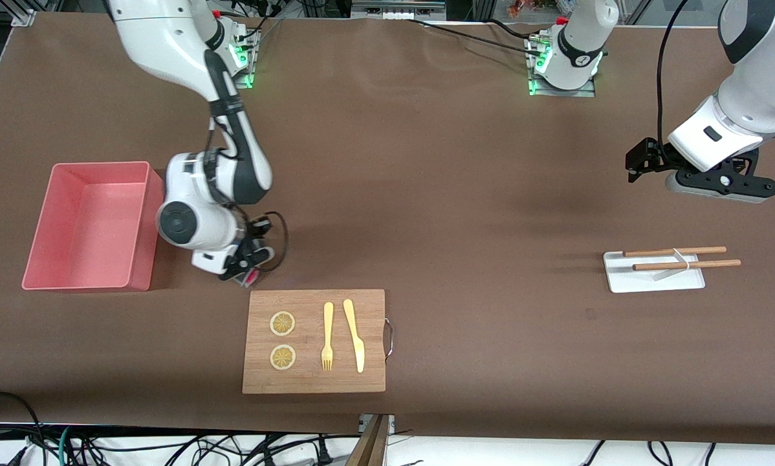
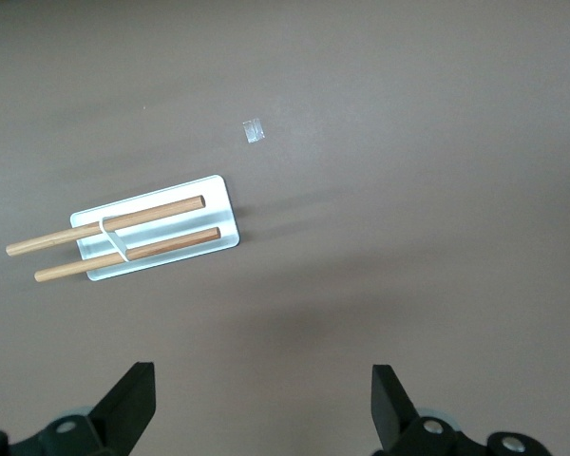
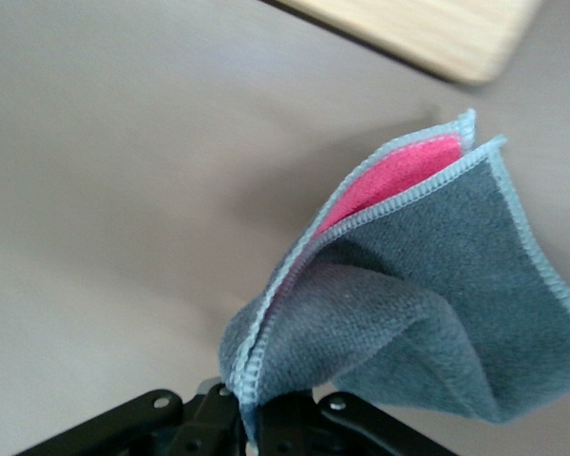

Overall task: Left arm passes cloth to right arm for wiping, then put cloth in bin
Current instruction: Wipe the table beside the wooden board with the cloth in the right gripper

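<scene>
The bin (image 1: 90, 226) sits toward the right arm's end of the table, its long axis running toward and away from the front camera, and it appears to hold nothing. The wooden board (image 1: 314, 341) lies nearer the front camera, at about four o'clock from the bin.

The right gripper (image 1: 242, 268) hangs low over bare table in the gap between them, just off the board's eleven-o'clock corner. Its fingers are pressed together on a fold of the cloth (image 3: 427, 285), which droops from them, grey face outward, pink showing inside the fold.

The deciding relation: the bin lies at roughly nine to ten o'clock from the pinched cloth, close by, with one long wall facing the gripper. The right arm is by far the nearer. In my judgement the drop calls for a lift over that wall.

The left gripper (image 1: 640, 165) waits, fingers (image 2: 128, 404) spread and holding nothing, over bare table near the white tray (image 1: 653, 278).
</scene>
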You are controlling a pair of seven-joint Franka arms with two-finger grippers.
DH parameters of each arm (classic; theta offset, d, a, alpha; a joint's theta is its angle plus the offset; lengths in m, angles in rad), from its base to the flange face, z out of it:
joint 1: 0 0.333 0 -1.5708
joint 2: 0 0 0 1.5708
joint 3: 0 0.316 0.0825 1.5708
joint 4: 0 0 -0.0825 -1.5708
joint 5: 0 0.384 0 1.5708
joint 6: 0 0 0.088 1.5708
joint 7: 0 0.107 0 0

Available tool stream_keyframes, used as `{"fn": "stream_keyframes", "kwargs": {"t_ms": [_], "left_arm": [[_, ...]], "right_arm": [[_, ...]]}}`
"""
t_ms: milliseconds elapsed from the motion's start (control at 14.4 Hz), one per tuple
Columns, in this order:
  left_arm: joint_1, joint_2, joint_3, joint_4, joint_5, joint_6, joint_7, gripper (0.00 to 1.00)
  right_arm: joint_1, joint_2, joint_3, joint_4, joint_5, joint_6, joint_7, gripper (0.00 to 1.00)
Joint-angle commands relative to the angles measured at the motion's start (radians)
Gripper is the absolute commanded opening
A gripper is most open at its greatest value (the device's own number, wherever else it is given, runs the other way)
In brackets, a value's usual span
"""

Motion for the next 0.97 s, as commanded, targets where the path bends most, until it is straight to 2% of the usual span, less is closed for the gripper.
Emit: {"fn": "stream_keyframes", "kwargs": {"t_ms": [0, 278, 556, 694, 903], "left_arm": [[-0.004, 0.015, -0.001, 0.034, 0.017, -0.026, -0.008, 1.00], [-0.007, 0.015, -0.001, 0.034, 0.015, -0.028, -0.012, 1.00], [-0.005, 0.015, -0.001, 0.032, 0.011, -0.028, -0.012, 1.00], [-0.005, 0.015, -0.001, 0.032, 0.009, -0.028, -0.011, 1.00], [-0.005, 0.015, 0.001, 0.033, 0.009, -0.028, -0.014, 1.00]], "right_arm": [[0.051, 0.030, 0.031, 0.072, 0.015, 0.006, 0.219, 0.00], [0.103, 0.058, 0.107, 0.164, 0.012, 0.007, 0.537, 0.00], [0.108, 0.050, 0.120, 0.232, 0.012, -0.033, 0.617, 0.00], [0.098, -0.002, 0.095, 0.232, -0.003, -0.085, 0.600, 0.00], [0.091, -0.082, 0.005, 0.267, -0.015, -0.230, 0.534, 0.00]]}}
